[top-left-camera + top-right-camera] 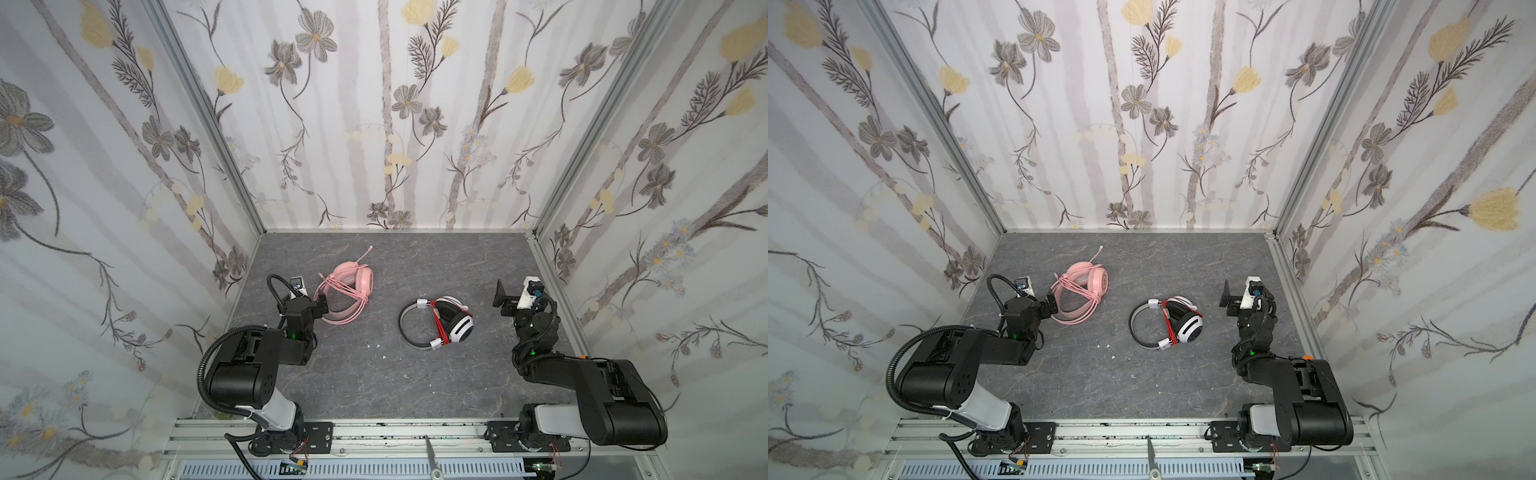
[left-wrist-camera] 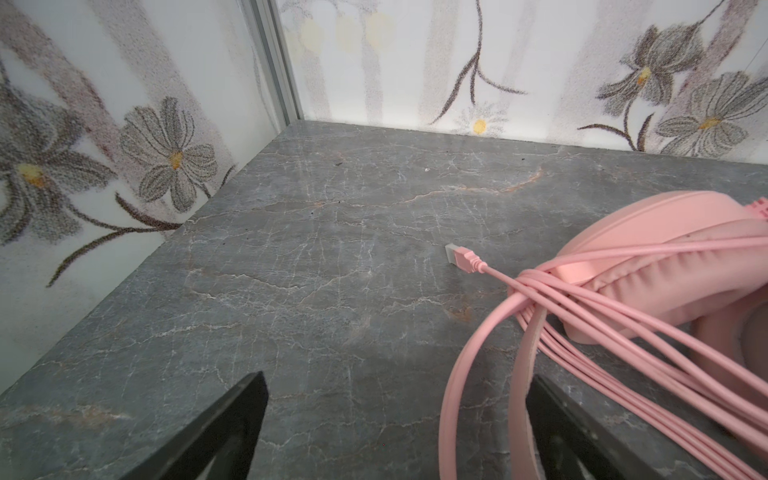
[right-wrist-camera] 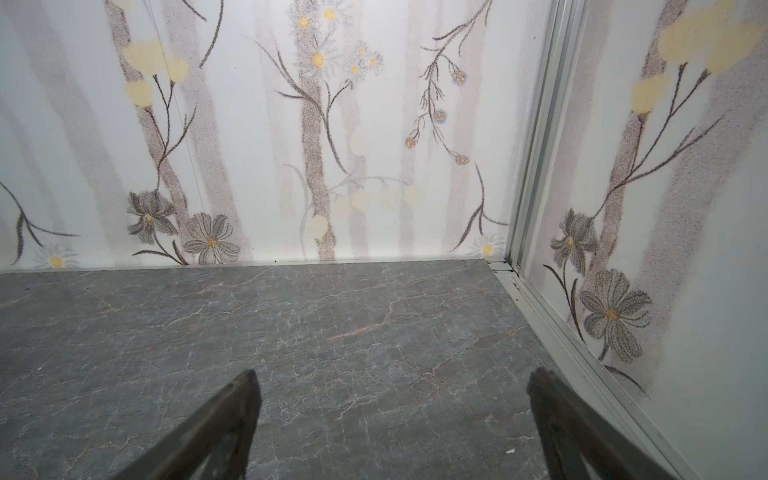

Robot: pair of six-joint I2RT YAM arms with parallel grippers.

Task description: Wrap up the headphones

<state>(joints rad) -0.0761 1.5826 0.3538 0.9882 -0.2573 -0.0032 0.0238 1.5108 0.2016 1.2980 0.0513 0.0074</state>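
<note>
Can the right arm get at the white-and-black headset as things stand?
Probably yes: the right tool is open and empty, and nothing lies between it and the white-and-black headset.

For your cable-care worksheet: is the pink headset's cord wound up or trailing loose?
Wound up: the pink cord loops several times across the pink headset, with only the plug end sticking out.

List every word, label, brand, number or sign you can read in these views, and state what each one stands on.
No text can be read in any view.
Pink headset: no print shows on its earcup, nor on its plug in the left wrist view.
White-and-black headset: no legible mark.
Small board below the front rail: any marking is too small to read.
</note>
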